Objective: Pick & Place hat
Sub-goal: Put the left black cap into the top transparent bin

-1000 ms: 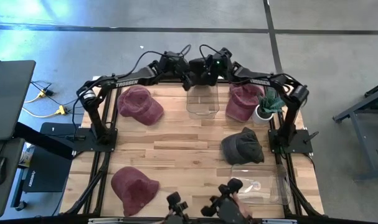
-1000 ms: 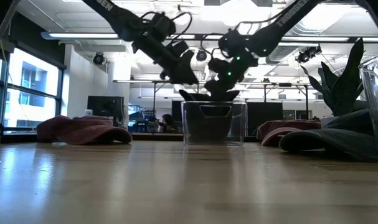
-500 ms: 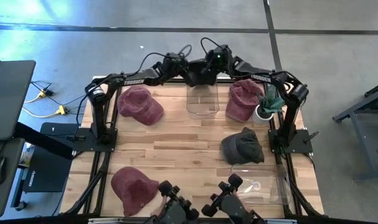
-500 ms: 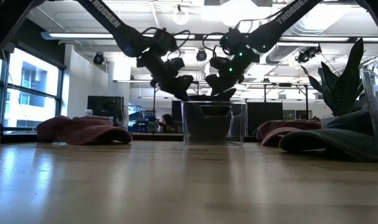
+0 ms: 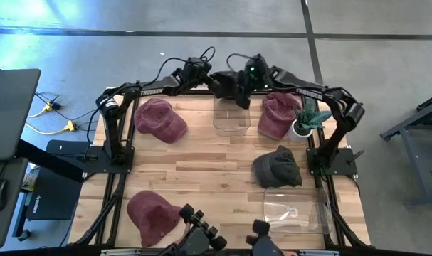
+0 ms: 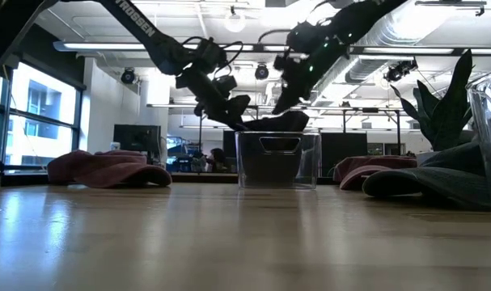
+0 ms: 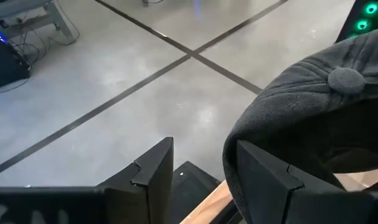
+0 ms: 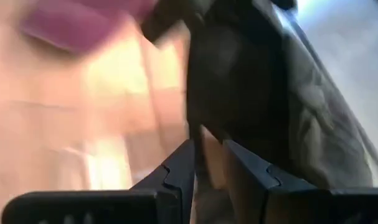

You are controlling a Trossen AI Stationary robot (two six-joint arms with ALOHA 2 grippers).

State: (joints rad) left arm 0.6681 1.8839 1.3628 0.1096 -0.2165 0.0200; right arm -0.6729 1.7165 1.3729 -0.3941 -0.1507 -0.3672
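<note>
Here, a dark grey hat [image 7: 313, 106] hangs above the clear bin [image 5: 230, 117] at the table's [image 5: 201, 163] far edge. The right tool [image 8: 210, 152] is moving beside the hat, its two fingers part open and pinching nothing. The left tool [image 7: 201, 171] carries the hat over the same bin, the hat's fabric on one of its fingers. Beside the bin lie two maroon hats [image 5: 160, 119], one on each side; another dark hat [image 5: 277, 167] and a third maroon hat [image 5: 153, 212] lie nearer the table's front.
</note>
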